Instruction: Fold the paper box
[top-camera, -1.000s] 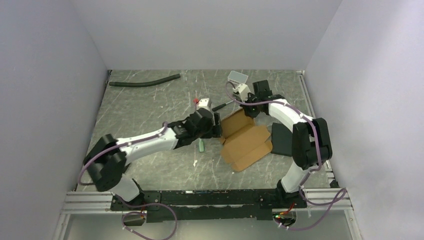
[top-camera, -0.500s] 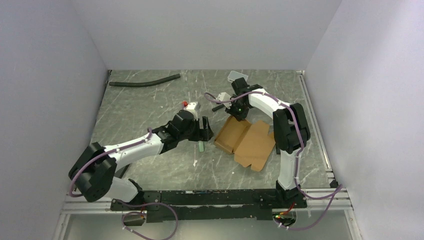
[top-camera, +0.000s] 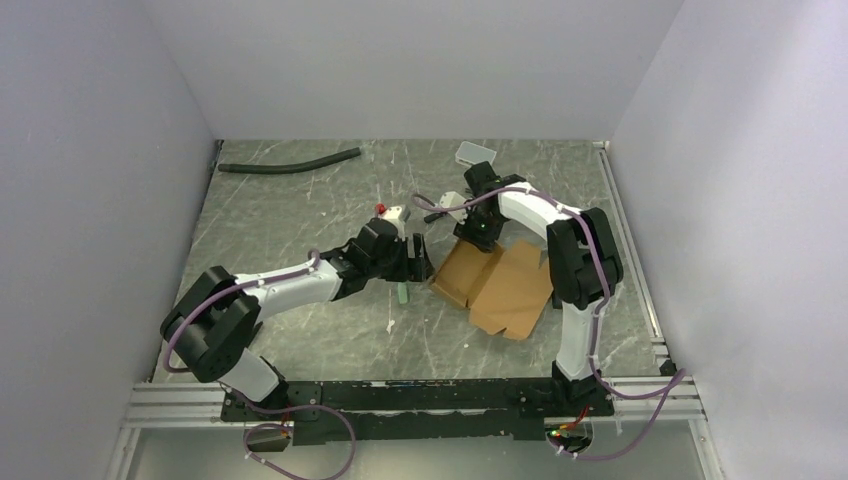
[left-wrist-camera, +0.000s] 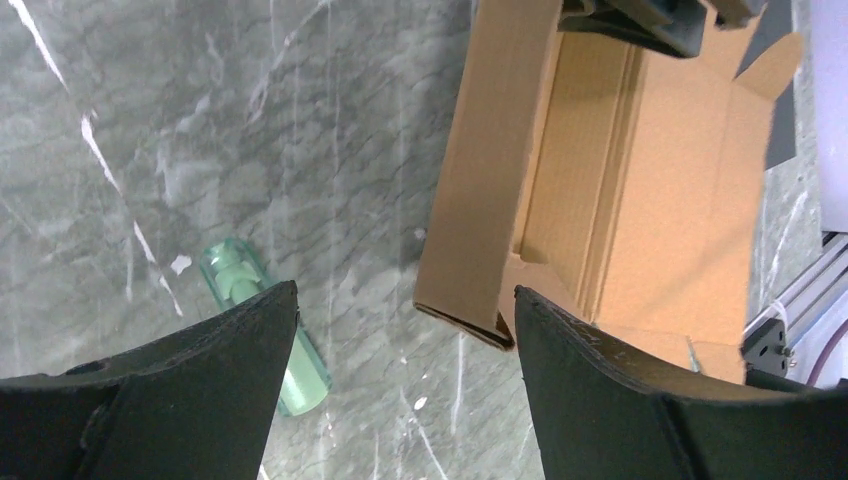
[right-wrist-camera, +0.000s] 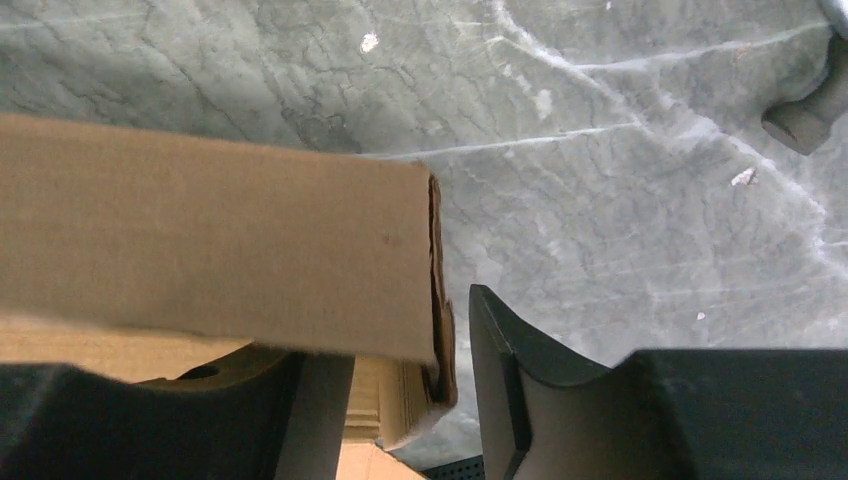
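Left gripper has shifted nearer the brown die-cut cardboard paper box, mid-table, one side wall folded up; jaws wide, empty. Right gripper slightly parted, straddling that wall's far end.

Grey marbled counter with pale scratches, black hose lying along its far left, small white-grey tray at the far middle, brown paper box open right of centre, translucent green tube just beside the box's left wall
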